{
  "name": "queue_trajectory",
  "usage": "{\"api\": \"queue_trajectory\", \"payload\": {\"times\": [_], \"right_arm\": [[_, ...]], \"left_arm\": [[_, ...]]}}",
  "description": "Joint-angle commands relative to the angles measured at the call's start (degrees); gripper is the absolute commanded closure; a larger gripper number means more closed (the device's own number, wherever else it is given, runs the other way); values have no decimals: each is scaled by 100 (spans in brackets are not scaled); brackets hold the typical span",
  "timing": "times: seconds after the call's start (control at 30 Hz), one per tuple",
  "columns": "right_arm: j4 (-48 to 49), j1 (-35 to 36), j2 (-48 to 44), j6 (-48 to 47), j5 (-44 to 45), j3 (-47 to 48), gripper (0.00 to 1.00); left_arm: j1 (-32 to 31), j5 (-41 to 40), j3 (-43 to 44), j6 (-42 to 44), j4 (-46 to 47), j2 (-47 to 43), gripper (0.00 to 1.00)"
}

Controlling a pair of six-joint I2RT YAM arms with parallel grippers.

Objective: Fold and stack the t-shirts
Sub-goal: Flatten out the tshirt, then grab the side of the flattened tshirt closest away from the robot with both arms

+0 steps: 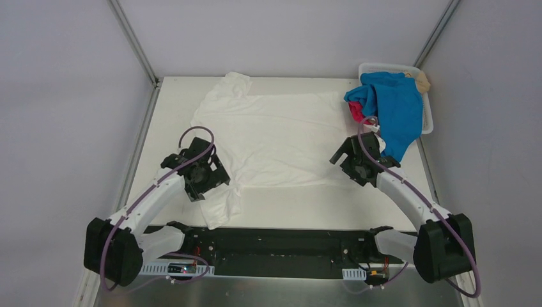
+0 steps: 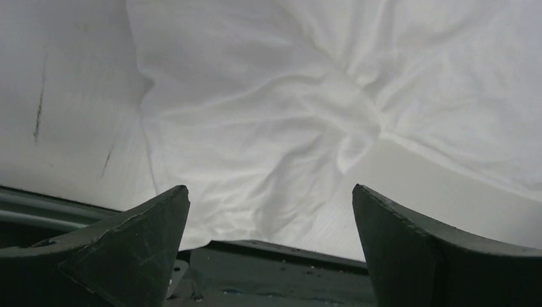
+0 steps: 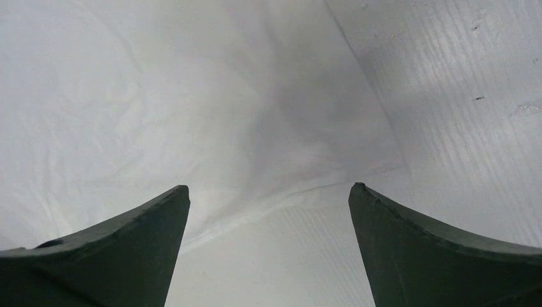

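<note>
A white t-shirt (image 1: 275,137) lies spread flat on the table, plain side up, no print showing. My left gripper (image 1: 206,181) is open just above its near left sleeve, which is wrinkled (image 2: 275,128). My right gripper (image 1: 348,160) is open above the shirt's near right hem corner (image 3: 358,173). A bright blue t-shirt (image 1: 396,109) hangs out of the basket, with a magenta-pink one (image 1: 356,111) under it and a tan one (image 1: 422,79) behind it.
A white slotted basket (image 1: 427,115) stands at the back right corner of the table. The black front rail (image 1: 275,240) runs along the near edge; it also shows in the left wrist view (image 2: 275,268). Grey walls enclose the table.
</note>
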Motion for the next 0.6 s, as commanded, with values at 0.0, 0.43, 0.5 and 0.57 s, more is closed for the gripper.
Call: {"api": "queue_trajectory", "payload": {"times": [0.0,0.43,0.5,0.57], "right_arm": [[-355,36,-461,-105,37,126,1],[-596,36,-468,-246,148,128,1],[-614,32,-438,-264,192,149,1],[-642,33,-451,-269,252,171,1]], "left_arm": [[-600,-258,192,-872,-1355,-344,0],[-1505,-939,-625,-3171,-2163,-558,27],[-1505,-778,-769,-3175,-1923,-567,31],[-1506,-634,-962,-3176,-1678,-500,32]]}}
